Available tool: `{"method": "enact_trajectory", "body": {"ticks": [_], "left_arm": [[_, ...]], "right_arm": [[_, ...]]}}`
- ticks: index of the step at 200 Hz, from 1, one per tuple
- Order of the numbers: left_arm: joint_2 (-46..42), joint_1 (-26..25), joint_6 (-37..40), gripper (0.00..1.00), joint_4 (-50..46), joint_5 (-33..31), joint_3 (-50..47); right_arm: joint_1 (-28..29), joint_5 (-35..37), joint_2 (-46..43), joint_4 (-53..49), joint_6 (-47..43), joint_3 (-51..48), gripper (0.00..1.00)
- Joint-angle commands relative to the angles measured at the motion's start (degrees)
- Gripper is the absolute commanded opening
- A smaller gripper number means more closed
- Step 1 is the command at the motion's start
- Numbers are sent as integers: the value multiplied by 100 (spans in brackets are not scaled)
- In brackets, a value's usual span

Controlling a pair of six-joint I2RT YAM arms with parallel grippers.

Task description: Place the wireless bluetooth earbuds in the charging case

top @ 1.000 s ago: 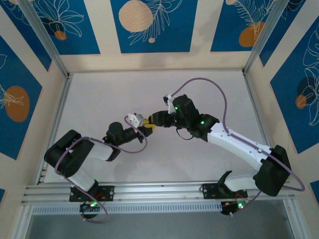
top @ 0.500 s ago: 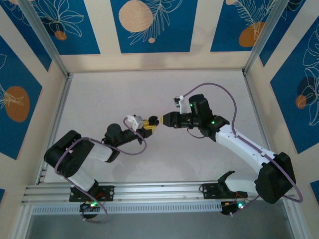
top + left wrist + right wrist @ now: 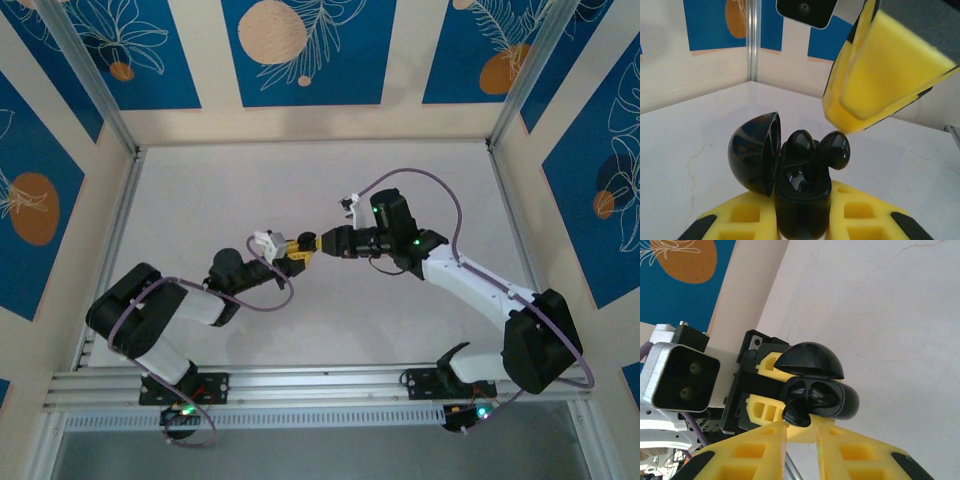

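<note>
A small glossy black clamshell charging case (image 3: 802, 200) is held upright above the white marbled table (image 3: 685, 135). It is clamped at its lower body between the yellow foam-padded fingers (image 3: 742, 217) of the left gripper (image 3: 802, 220), which is closed firmly on it. The domed lid (image 3: 754, 152) is swung open to the left in the left wrist view.

Two rounded glossy black earbuds are seen at the mouth of the case. One earbud (image 3: 800, 142) is seated next to the lid. The raised earbud (image 3: 835, 150) is tilted outward, with its head above the rim and its stem down in the cavity. The tip of a yellow padded finger (image 3: 880, 70) of the right gripper (image 3: 801, 432) is set against the top of the raised earbud.

In the right wrist view, the right gripper's fingers are drawn close together with only a slim gap between them. The raised earbud is found right at their tips, and whether it is pinched cannot be told. From the top camera, the two grippers are seen meeting tip to tip over the middle of the table.
</note>
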Motion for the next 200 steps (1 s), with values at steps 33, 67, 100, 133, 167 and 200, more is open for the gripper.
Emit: {"method": "enact_trajectory", "body": {"ticks": [33, 67, 100, 133, 167, 200], "left_arm": [[-127, -60, 59, 20, 288, 131, -58], [-129, -57, 54, 20, 279, 123, -59], [-140, -58, 51, 20, 279, 117, -67], [-168, -58, 57, 20, 253, 105, -76], [-212, -61, 74, 20, 218, 99, -76], [-237, -57, 77, 20, 184, 113, -79]], "right_arm": [[81, -312, 203, 230, 88, 17, 19], [124, -354, 242, 265, 106, 10, 16], [149, -356, 269, 319, 117, 9, 14], [190, -347, 324, 328, 120, 51, 13], [247, -342, 406, 363, 124, 103, 12], [300, -290, 468, 388, 125, 158, 12]]}}
